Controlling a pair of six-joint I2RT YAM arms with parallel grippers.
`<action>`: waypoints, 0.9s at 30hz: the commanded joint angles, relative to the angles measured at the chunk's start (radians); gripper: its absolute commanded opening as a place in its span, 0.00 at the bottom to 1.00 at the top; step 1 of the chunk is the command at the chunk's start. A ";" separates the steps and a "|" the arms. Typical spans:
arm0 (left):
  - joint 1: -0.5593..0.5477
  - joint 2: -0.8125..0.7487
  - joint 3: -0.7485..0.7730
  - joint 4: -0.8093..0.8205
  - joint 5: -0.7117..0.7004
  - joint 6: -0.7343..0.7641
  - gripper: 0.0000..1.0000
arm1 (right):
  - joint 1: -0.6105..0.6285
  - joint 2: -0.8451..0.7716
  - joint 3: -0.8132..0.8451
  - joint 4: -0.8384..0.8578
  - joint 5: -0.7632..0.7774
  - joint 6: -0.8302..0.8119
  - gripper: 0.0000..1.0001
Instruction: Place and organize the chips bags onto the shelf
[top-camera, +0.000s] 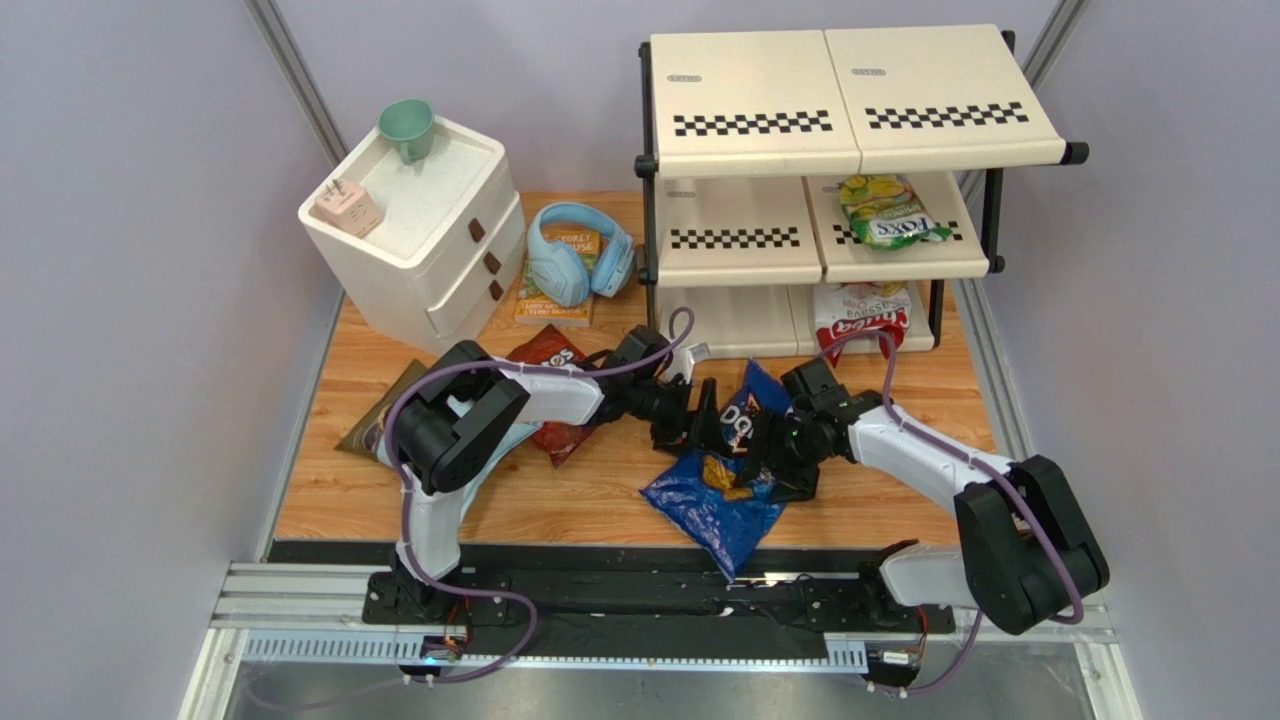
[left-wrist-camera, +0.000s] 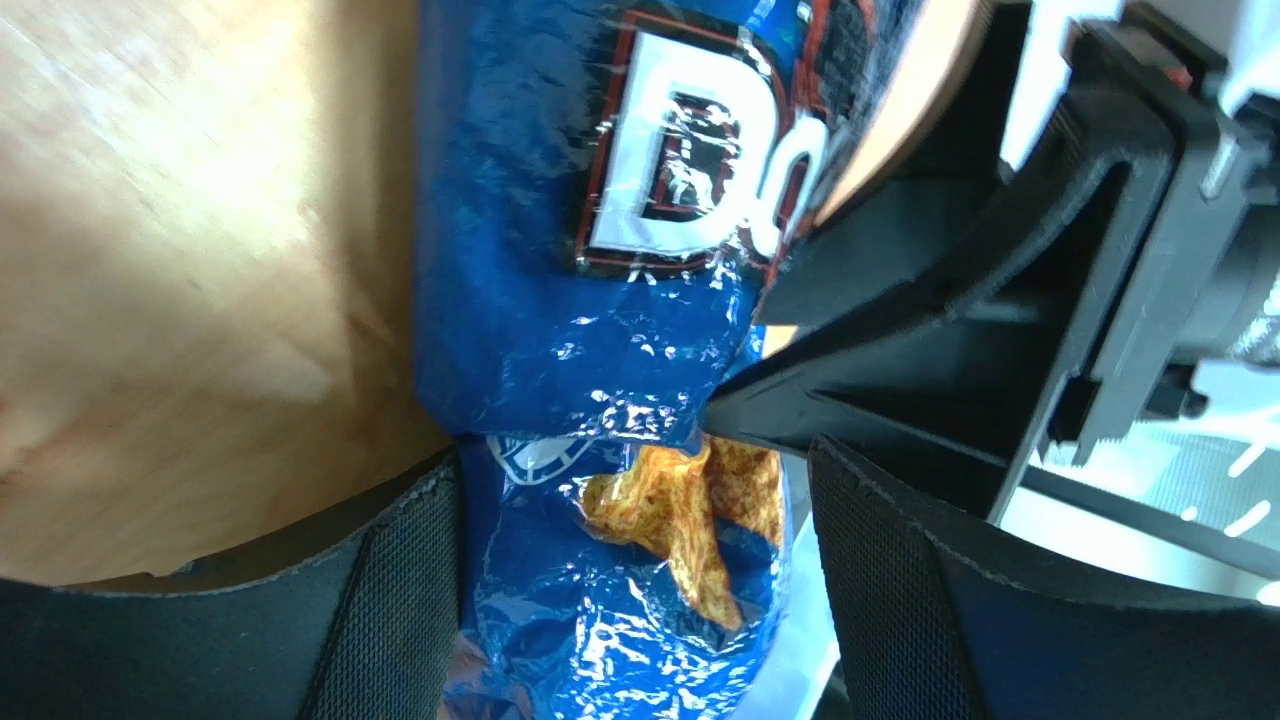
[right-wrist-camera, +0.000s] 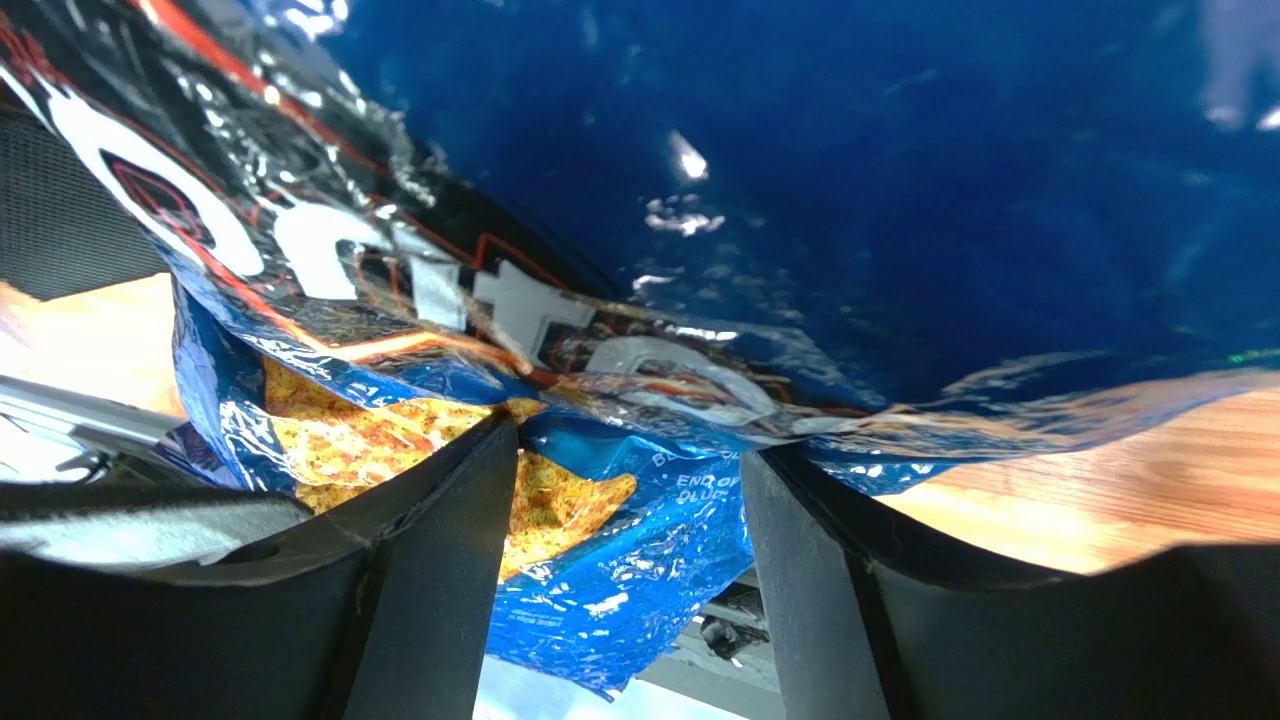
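The blue Doritos bag (top-camera: 718, 503) lies mid-table with its top end raised between both grippers. My left gripper (top-camera: 694, 413) stands open around it: in the left wrist view the bag (left-wrist-camera: 571, 300) touches one pad, with a gap at the other, gripper (left-wrist-camera: 631, 600). My right gripper (top-camera: 774, 443) is partly shut on the bag's crumpled fold (right-wrist-camera: 902, 180), gripper (right-wrist-camera: 631, 465). A red Doritos bag (top-camera: 559, 435) lies under my left arm. On the shelf (top-camera: 751, 90), a green-yellow bag (top-camera: 894, 210) sits on the middle tier and a white-and-red bag (top-camera: 860, 312) on the bottom.
A white three-drawer cabinet (top-camera: 413, 225) at back left carries a green cup (top-camera: 407, 128) and a pink item (top-camera: 347, 206). Blue headphones (top-camera: 579, 255) rest on an orange book (top-camera: 556, 308). A brown packet edge (top-camera: 376, 423) shows by the left arm.
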 joint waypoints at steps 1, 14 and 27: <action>-0.039 -0.010 -0.124 0.154 0.023 -0.047 0.82 | 0.020 0.030 0.021 0.019 -0.009 -0.041 0.63; -0.048 -0.075 -0.254 0.375 0.089 -0.206 0.38 | 0.018 0.113 0.091 0.100 -0.038 -0.072 0.64; -0.051 -0.358 -0.362 0.230 -0.120 -0.343 0.00 | -0.022 -0.006 0.166 0.053 -0.041 -0.051 0.63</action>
